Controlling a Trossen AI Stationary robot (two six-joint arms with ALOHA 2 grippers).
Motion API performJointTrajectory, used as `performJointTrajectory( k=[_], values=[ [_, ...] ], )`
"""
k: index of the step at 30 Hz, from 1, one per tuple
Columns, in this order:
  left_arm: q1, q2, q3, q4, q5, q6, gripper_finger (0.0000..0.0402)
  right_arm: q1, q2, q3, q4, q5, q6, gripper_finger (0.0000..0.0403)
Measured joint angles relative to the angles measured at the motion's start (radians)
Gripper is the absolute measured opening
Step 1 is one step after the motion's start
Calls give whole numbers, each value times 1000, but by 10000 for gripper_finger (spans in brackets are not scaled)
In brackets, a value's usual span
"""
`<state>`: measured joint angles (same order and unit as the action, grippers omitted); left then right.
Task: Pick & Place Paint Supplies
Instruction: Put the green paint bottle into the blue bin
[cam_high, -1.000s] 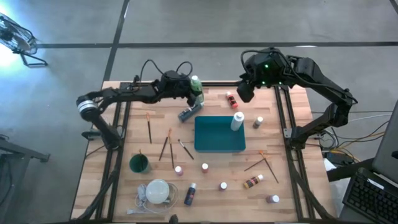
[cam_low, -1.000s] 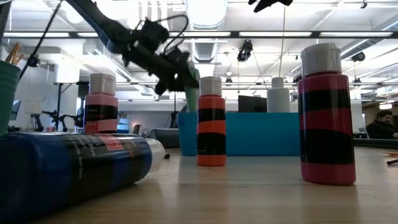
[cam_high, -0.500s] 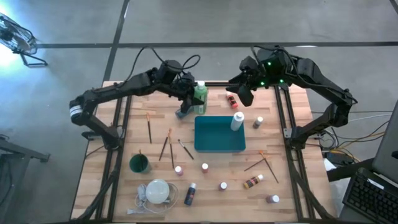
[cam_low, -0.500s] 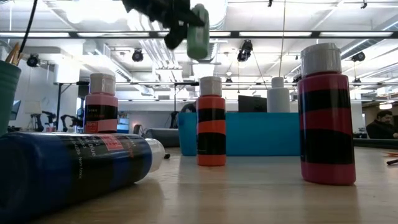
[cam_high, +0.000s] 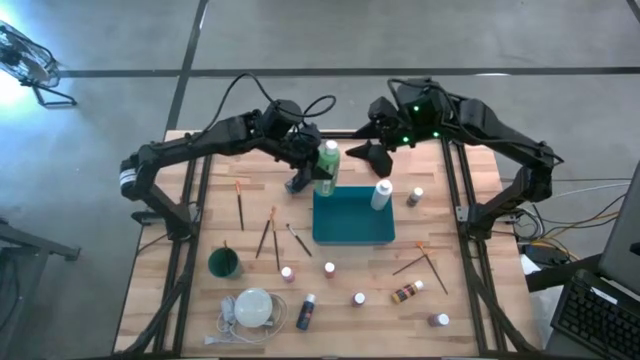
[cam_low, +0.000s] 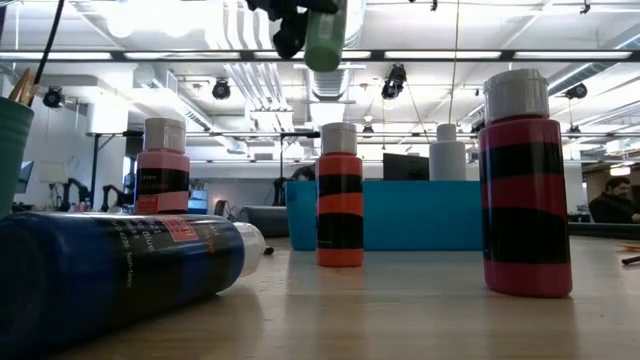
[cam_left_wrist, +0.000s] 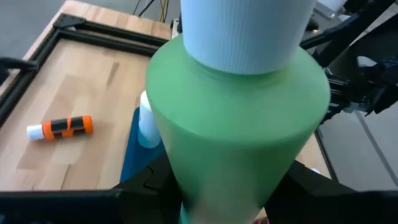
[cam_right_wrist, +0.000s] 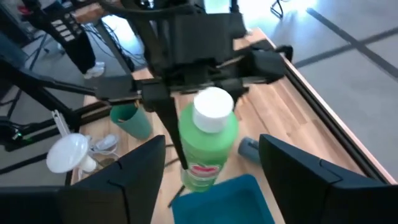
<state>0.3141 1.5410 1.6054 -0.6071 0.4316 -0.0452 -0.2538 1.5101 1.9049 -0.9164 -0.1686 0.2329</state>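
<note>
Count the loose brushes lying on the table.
6 brushes: one far left; a pair beside it; one by the teal tray; a pair right of it. The cup may hold more.

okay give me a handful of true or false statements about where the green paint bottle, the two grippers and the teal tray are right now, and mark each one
1. The left gripper holds the green paint bottle up off the table. True.
2. The right gripper is closed on a brush. False: its fingers stand open with nothing between them, facing the green bottle.
3. The teal tray already has several bottles lying inside it. False: its floor shows bare; a white bottle shows at its far right corner.
4. A teal cup stands near the table's left front, beside a white round disc. True.
5. The green bottle has a white cap. True.
</note>
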Motion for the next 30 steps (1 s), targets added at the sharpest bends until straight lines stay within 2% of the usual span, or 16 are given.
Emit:
performJointTrajectory(
  k=[9,16,24,30],
  values=[
    [-14,0,-2,3,1,-1,167,16,52,0,45,-34,3,270],
    [-28,0,-2,1,2,0,167,25,94,2,127,-35,-9,246],
    [-28,-1,-2,4,2,0,167,27,96,2,112,-40,-1,218],
    [-31,-1,-2,7,1,0,167,27,118,2,106,-41,0,216]
  ],
)
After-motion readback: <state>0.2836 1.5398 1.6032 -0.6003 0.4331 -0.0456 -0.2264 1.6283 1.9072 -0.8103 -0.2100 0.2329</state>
